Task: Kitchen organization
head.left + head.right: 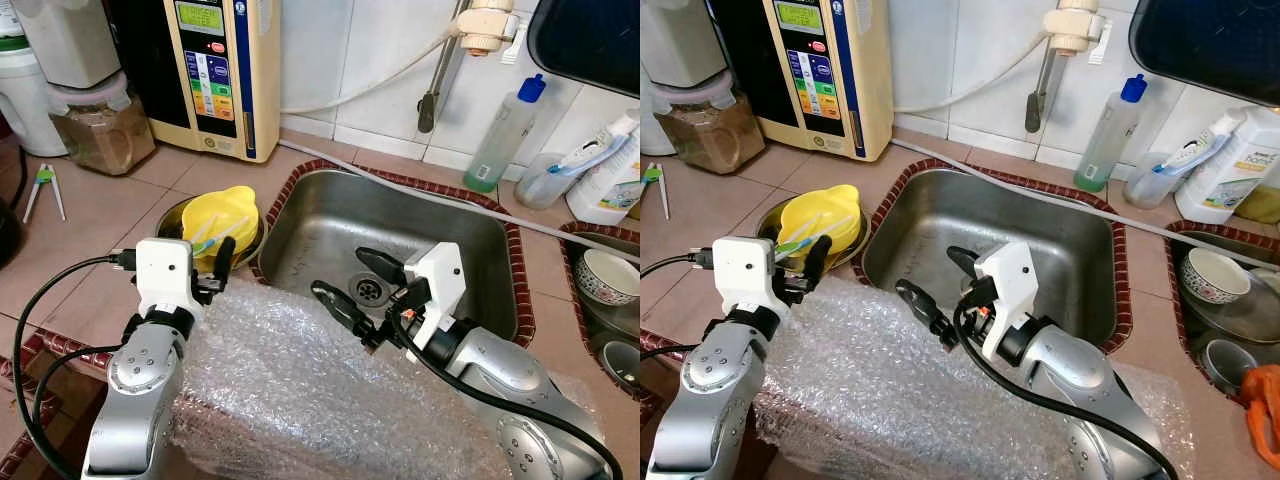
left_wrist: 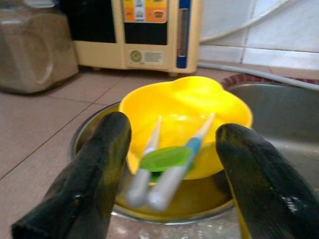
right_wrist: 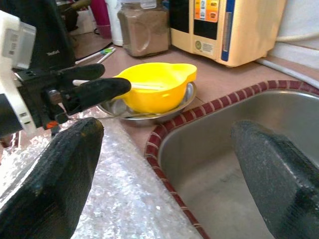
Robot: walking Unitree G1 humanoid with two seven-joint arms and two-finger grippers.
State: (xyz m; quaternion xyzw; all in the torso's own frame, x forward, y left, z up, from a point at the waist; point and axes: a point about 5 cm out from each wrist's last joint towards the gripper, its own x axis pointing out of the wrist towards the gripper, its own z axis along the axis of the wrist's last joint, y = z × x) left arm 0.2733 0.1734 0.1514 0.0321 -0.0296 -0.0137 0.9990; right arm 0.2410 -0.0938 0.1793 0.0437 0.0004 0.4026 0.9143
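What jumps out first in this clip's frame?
A yellow bowl holding utensils sits in a steel dish left of the sink, with the open left gripper just before it. Bubble wrap covers the counter edge; the open right gripper hangs over the sink.

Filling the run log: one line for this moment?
left end effector: open, at yellow bowl | right end effector: open, over sink | bubble wrap: on counter

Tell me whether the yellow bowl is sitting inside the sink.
No. The yellow bowl sits in a metal dish on the counter beside the sink.
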